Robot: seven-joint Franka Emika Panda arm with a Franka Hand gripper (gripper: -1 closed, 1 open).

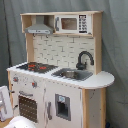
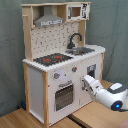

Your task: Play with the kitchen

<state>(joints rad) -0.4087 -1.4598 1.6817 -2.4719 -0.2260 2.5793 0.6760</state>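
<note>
Robot arm point(image 2: 107, 95) reached in from the second exterior view's right, its claw point(image 2: 86, 83) low by the front of the kitchen point(image 2: 60, 65). I could not tell if the claw was open or closed. Behind it, the kitchen stood tall on the wooden floor point(image 2: 20, 119), before a grey curtain point(image 2: 10, 50).

The fingers of the gripper point(image 2: 86, 82) can just be made out in the second exterior view, blurred against the kitchen point(image 2: 60, 65) front just right of the oven door point(image 2: 64, 95). The arm point(image 2: 112, 96) is cut off by the right edge. In the first exterior view, part of the gripper is caught at the left edge and a white part of the arm point(image 1: 20, 123) at the bottom edge, below the oven door.
</note>
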